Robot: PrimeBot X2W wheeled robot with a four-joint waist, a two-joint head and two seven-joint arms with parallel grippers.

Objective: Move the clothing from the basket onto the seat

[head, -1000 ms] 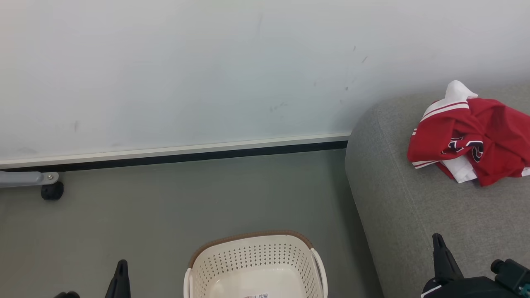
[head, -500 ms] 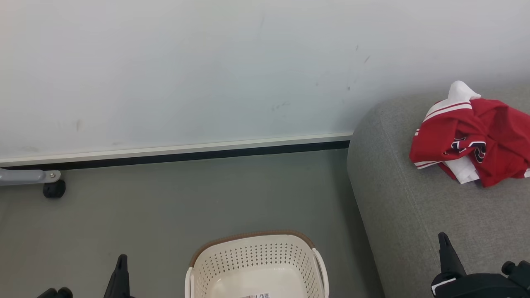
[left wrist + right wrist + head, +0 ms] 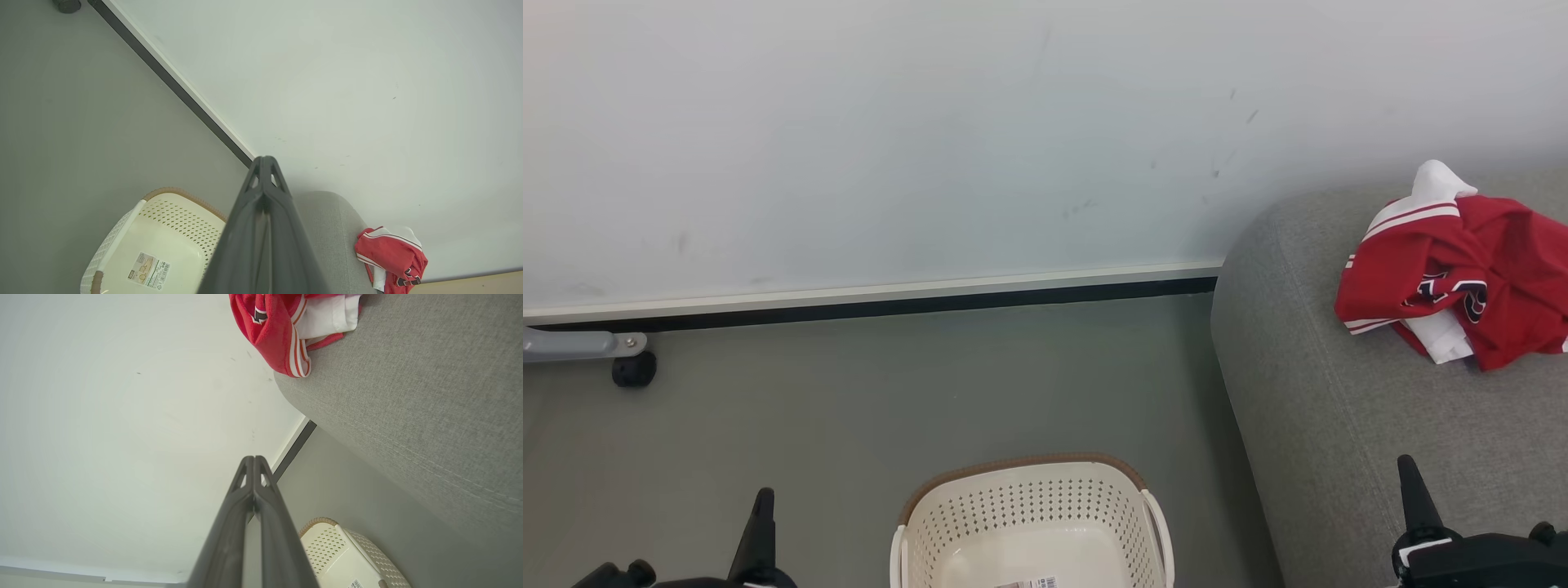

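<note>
Head view: left gripper [image 3: 762, 505] and right gripper [image 3: 1408, 474], closed and empty, flank the bare basket [image 3: 1023, 464]; red jersey [image 3: 1494, 278] already delivered onto sofa [image 3: 1339, 425] ahead.

The left claw [image 3: 763, 500] is matte black, with long fingers that taper to a slim point. In the left wrist view they look charcoal grey, with small triangular cut-outs [image 3: 254, 181] just below the tips. The right claw [image 3: 1405, 465] has the same shape and colour. It rises from a black housing [image 3: 1478, 563] that carries a white patch [image 3: 1409, 554] and a round black knob [image 3: 1541, 532].
</note>
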